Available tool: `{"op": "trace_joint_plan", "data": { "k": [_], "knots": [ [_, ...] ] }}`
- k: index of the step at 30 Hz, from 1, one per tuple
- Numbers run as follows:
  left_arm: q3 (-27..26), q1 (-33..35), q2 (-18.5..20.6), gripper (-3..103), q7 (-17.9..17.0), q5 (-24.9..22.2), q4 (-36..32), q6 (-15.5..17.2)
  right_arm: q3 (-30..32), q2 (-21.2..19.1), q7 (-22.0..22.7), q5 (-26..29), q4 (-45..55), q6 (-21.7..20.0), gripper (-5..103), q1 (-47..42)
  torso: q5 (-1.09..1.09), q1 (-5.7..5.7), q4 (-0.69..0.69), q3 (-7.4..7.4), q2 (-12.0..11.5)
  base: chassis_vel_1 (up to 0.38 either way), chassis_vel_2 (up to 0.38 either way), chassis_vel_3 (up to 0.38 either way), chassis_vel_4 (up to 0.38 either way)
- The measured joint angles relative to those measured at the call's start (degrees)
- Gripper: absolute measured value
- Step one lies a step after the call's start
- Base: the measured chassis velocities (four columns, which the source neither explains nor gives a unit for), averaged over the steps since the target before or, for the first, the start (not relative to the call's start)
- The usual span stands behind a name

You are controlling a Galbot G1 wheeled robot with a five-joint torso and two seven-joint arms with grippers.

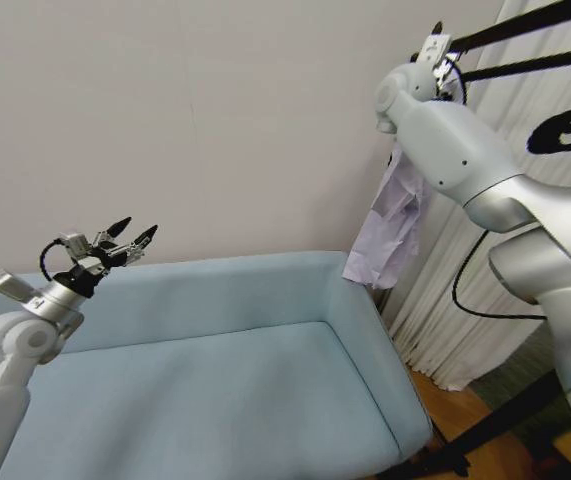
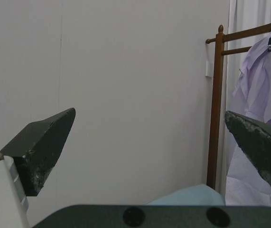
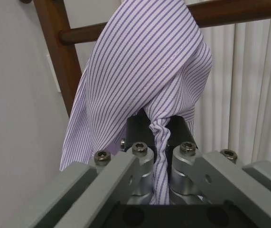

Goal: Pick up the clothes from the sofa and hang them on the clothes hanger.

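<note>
Right claw (image 3: 158,125) tight on shirt (image 3: 140,61) at rail (image 3: 249,9), left claw (image 1: 137,228) agape

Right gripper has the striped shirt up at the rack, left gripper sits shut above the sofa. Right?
Not quite: the left gripper is open, not shut. The left wrist view shows its fingers spread wide apart, nothing between them. The rest stands: the right gripper pinches the striped shirt up at the rack, left one above the sofa.

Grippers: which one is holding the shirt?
The right gripper, raised at the wooden rack, is shut on the striped shirt. The left gripper hangs open above the sofa, holding nothing.
</note>
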Motion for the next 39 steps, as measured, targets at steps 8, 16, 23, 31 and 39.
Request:
{"op": "trace_joint_plan", "data": {
  "k": [8,16,23,31,39],
  "knots": [
    [1.2,-1.2,0.6,100,0.0,0.0,0.7,-0.2,1.0,-0.7,-2.5,-2.5,-1.5,0.1,2,-0.5,0.0,0.0,0.0,0.0,0.0,0.0,0.0,0.0,0.0],
    [3.4,-3.5,0.7,100,0.0,0.1,1.5,-0.4,2.1,-1.8,-3.3,-4.2,0.1,0.3,2,-3.7,0.0,0.0,-0.01,0.0,0.0,0.0,0.0,0.0,0.0],
    [5.5,-5.2,0.4,100,-0.1,0.4,2.6,-0.4,2.6,-2.4,-6.4,-8.7,-3.2,1.7,2,-4.2,-0.01,0.0,0.03,0.0,0.0,0.0,0.0,0.0,0.0],
    [10.6,-8.5,-1.0,100,0.0,1.7,4.7,-0.8,2.0,-4.8,-7.8,-10.2,-3.7,2.7,2,-3.7,0.03,0.0,-0.03,0.0,0.0,0.0,0.0,0.0,0.0],
    [11.8,-9.3,-1.5,100,0.4,2.0,5.4,-0.8,2.1,-4.8,-8.3,-10.6,-4.9,2.7,2,-3.1,-0.01,0.0,0.01,0.0,0.0,0.0,0.0,0.0,0.0]
  ]
}}
